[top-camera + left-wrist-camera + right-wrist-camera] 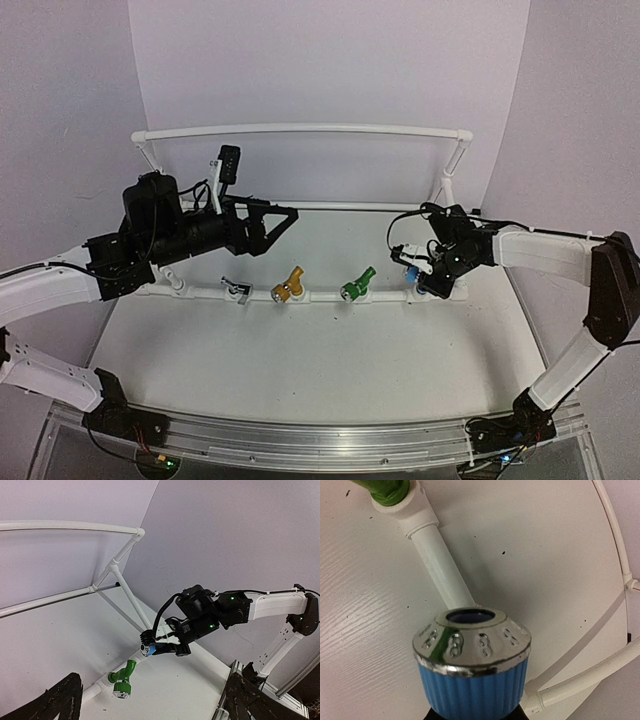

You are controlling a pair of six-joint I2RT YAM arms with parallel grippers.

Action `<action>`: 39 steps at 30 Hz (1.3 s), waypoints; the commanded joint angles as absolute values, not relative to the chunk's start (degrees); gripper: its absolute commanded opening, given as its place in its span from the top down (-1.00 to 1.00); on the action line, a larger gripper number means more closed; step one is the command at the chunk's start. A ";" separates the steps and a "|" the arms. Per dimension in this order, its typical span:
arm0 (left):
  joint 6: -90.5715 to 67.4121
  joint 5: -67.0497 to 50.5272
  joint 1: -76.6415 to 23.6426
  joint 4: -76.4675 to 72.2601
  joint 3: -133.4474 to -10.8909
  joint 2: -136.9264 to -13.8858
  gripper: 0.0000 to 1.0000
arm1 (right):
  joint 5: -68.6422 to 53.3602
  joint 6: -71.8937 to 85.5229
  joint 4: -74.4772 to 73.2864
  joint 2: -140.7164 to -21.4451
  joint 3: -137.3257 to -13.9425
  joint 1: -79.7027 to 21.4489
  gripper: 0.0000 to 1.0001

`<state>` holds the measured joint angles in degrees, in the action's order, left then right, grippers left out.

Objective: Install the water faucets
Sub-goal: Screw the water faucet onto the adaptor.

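Observation:
Three water faucets stick out of the low white pipe [320,298]: silver [236,290], yellow [288,286] and green [358,283]. At the pipe's right end, my right gripper [425,275] is shut on the blue faucet [412,272], which lies against the fitting there; I cannot tell whether it is seated. The right wrist view is filled by the blue faucet [472,680] with its metal nozzle, and the green faucet [385,490] lies beyond it. My left gripper [272,224] hangs open above the pipe's left part, holding nothing. Its fingers [60,700] frame the green faucet [121,680] and the blue faucet [148,649].
A tall white PVC arch [300,128] spans the back of the table, with slanted braces [448,180] coming down at the right. An aluminium rail [320,440] runs along the near edge. Pale walls close in on three sides.

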<state>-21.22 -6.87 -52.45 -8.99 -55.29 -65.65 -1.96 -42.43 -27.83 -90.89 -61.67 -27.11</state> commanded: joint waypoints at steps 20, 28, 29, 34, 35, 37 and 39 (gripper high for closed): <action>-21.36 -3.47 -52.21 -9.25 -56.60 -63.67 -0.99 | -3.29 -18.20 -31.15 -91.34 -58.24 -26.28 1.00; -21.36 -2.89 -52.21 -9.46 -56.68 -63.95 -0.99 | -2.04 -12.55 -31.45 -91.95 -60.32 -26.32 1.00; -21.38 -2.86 -52.22 -9.57 -56.66 -64.05 -0.99 | -2.18 -11.70 -31.66 -92.11 -60.82 -26.32 1.00; -21.44 -2.48 -52.21 -9.58 -56.61 -64.12 -0.99 | -2.43 -8.03 -32.62 -92.30 -62.36 -26.40 1.00; -21.44 -2.34 -52.21 -9.59 -56.56 -64.04 -0.99 | -2.30 -7.13 -32.70 -92.29 -62.66 -26.40 1.00; -21.40 -2.02 -52.21 -9.58 -56.46 -63.82 -0.99 | -2.27 -5.03 -33.10 -92.47 -63.29 -26.42 1.00; -21.36 -1.72 -52.14 -9.57 -56.36 -63.65 -0.99 | -2.33 -2.74 -33.49 -92.77 -63.82 -26.40 1.00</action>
<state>-21.26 -3.04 -52.45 -8.95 -55.31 -65.17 -1.98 -9.24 -28.49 -90.80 -62.30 -26.65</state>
